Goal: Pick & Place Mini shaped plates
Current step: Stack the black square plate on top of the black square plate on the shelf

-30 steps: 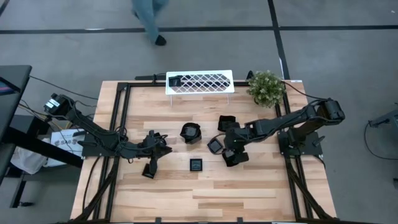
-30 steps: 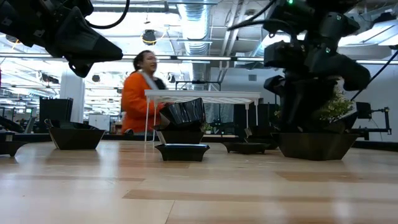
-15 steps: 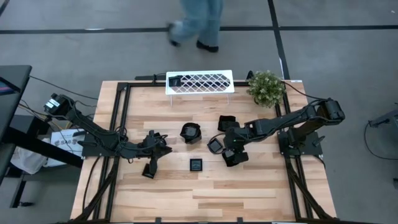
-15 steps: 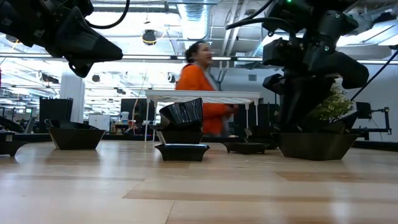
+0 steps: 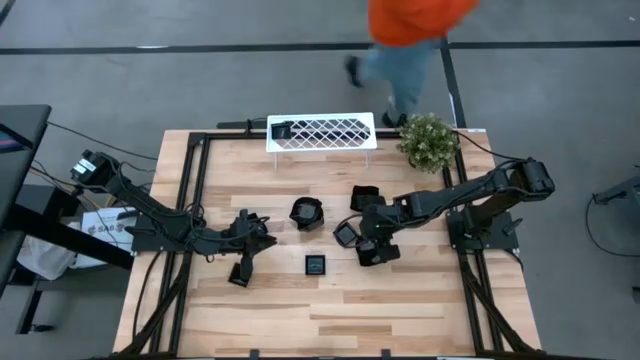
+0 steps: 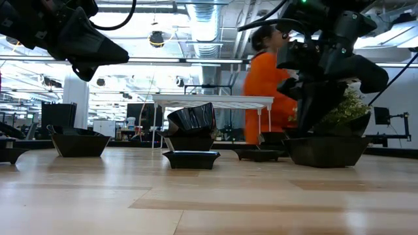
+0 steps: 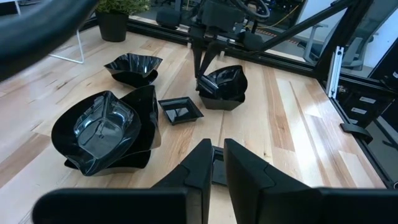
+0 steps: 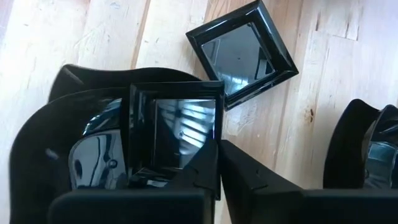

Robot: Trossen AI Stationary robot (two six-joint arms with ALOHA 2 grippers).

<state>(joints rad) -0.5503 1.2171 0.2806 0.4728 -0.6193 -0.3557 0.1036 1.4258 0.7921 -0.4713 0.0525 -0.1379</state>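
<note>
So the wooden table (image 5: 330, 310) is the big thing here, and I'll place everything off the white lattice rack (image 5: 321, 132) sitting at its far edge. A person in an orange top (image 5: 410, 20) is walking past behind that rack. A potted plant (image 5: 427, 140) sits just right of the rack.

The right gripper (image 5: 368, 247) is down in front of the rack, a bit to its right, with its fingers pinched tight on the rim of a small square plate (image 8: 177, 134) that sits inside a deeper rounded dish (image 8: 74, 155). A flat square plate (image 5: 316, 265) lies just left of it on the wood, farther from the rack. Closer to the rack there's a stack of deep dishes (image 5: 307, 213), and another dish (image 5: 364, 197) beside that.

The left gripper (image 5: 243, 262) hangs well off to the rack's front-left, fingers nearly together and holding nothing.
</note>
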